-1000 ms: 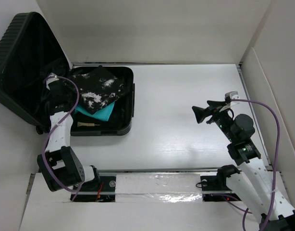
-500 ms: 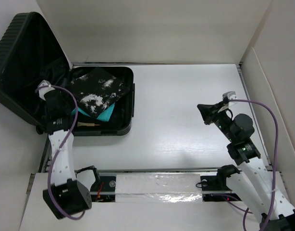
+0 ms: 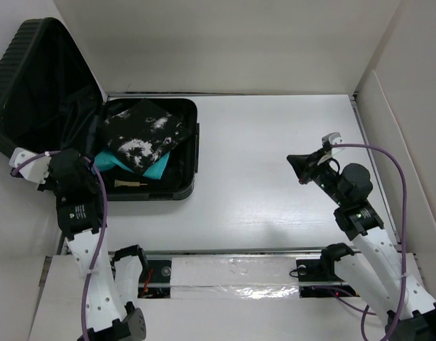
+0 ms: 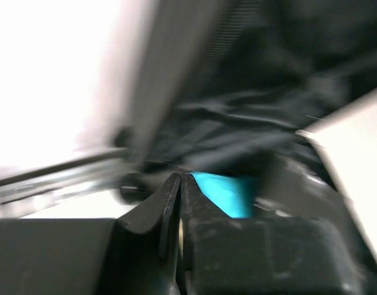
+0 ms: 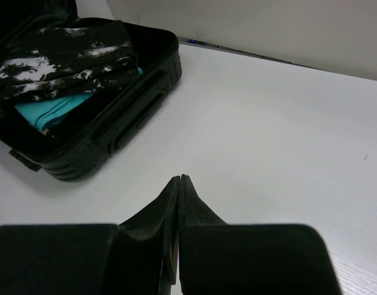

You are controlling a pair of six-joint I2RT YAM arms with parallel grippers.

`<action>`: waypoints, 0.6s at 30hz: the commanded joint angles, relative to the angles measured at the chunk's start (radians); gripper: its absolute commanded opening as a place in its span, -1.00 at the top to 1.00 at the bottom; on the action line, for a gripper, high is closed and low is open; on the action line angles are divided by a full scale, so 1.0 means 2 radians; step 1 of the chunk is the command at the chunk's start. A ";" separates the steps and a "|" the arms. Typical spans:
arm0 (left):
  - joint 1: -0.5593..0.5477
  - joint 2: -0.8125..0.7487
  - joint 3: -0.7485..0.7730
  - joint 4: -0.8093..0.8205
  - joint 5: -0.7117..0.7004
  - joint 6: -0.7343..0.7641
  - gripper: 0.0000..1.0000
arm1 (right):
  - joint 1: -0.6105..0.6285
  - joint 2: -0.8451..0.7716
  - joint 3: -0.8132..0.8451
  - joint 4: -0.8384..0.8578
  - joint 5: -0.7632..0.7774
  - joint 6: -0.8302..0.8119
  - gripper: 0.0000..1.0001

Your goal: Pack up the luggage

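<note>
The luggage [image 3: 194,153] lies open in the upper left of the overhead view. Its base sits flat on the worktop [image 3: 275,142], and its lid is thrown back and propped against the left wall. Inside the base a black-and-white patterned cloth [image 3: 143,131] lies on top of a teal cloth [image 3: 153,168]. A small pale stick-like item [image 3: 129,184] rests near the lower rim, too small to identify.

The left gripper [image 4: 180,179] is fully closed and holds nothing. Its wrist view is blurred, but the teal cloth shows just past the fingertips with the dark lining above it. The gripper therefore sits at the lower left corner of the luggage, near the hinge side, and points in toward the contents. The right gripper [image 5: 178,179] is also pressed shut and empty. It hangs over the worktop in the right half of the overhead view, well apart from the luggage. It points left toward the luggage, with a stretch of worktop between them.

The hinge line appears to run up and down the frame along the left side of the base, so the lid would swing rightward to close. The long axis of the luggage probably follows that same up-and-down line, though perspective makes this uncertain. The left arm is much the nearer and is already beside the hinge and lid. If closing the lid is the coming move, it looks like the left arm's job. The right arm would have to cross to the luggage's right wall to help.
</note>
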 commanded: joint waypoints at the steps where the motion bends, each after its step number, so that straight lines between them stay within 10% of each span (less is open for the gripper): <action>1: -0.002 0.033 0.014 -0.055 -0.156 -0.006 0.94 | 0.008 -0.011 0.027 0.006 -0.017 -0.012 0.94; 5: -0.002 0.070 0.019 -0.021 -0.205 0.032 0.01 | 0.012 -0.018 0.025 0.008 -0.019 -0.013 0.79; 18: 0.003 0.210 0.130 0.037 -0.239 0.118 0.03 | 0.048 0.016 0.029 0.021 -0.032 -0.023 0.81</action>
